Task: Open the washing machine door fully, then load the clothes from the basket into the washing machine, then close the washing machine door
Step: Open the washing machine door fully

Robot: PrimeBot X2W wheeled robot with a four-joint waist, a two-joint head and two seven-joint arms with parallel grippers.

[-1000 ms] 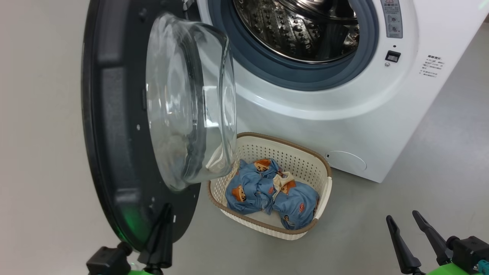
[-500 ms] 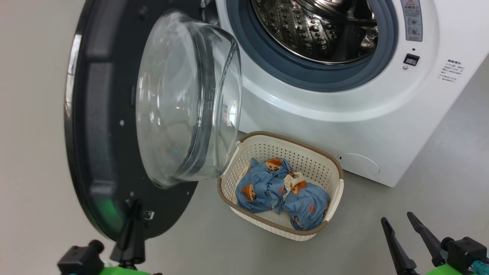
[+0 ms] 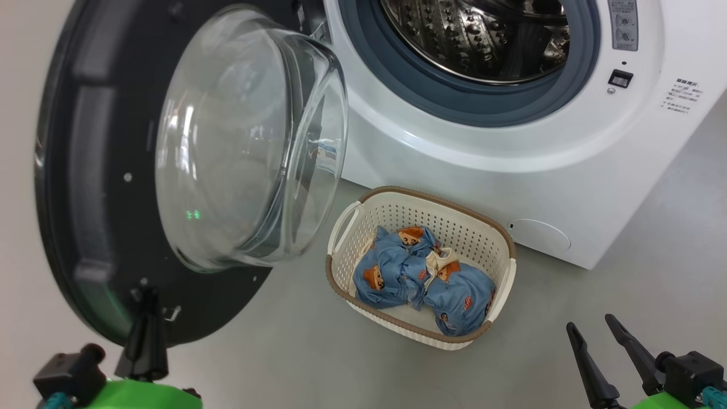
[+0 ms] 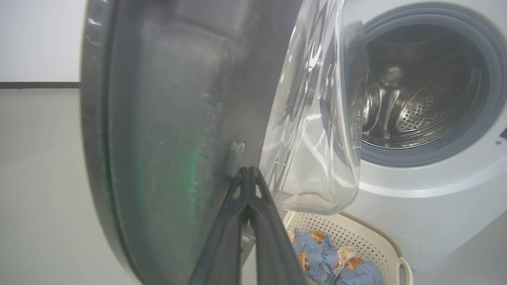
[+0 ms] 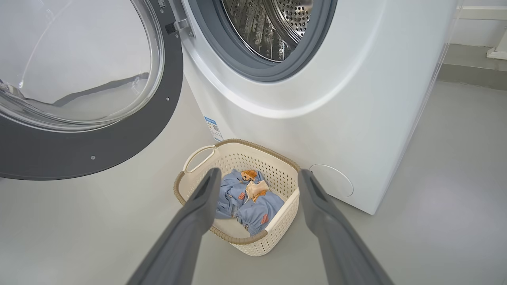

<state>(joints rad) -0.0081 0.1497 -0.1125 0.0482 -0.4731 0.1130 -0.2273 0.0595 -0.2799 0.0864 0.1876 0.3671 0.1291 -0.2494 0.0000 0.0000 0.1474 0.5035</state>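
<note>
Hanging open at 9 o'clock in the head view, the washing machine door (image 3: 85,170) shows its inner face: a wide black rim, dusty and glossy at the edge, around a bulging clear glass bowl (image 3: 244,142) that catches pale reflections. The washing machine (image 3: 483,187), a white front-loader, fills 12 to 2 o'clock, its mouth uncovered, with a grey-blue gasket (image 3: 454,105) ringing the studded steel drum (image 3: 471,34); no garment can be seen in the drum. The basket (image 3: 421,196), cream and perforated with a brown woven-look rim, sits on the grey floor (image 3: 318,363) at 5 o'clock of the door's bowl, just in front of the machine and beside its round service flap (image 3: 539,236). In it lie the clothes (image 3: 420,278), bunched blue pieces with orange bear faces and a cream collar. The left gripper (image 3: 149,295), at 7 o'clock, has its fingers pressed together with nothing between them, tips at the door's lower inner rim beside a small latch (image 4: 237,152). The right gripper (image 3: 590,322), at 4 o'clock, stands spread and empty.
</note>
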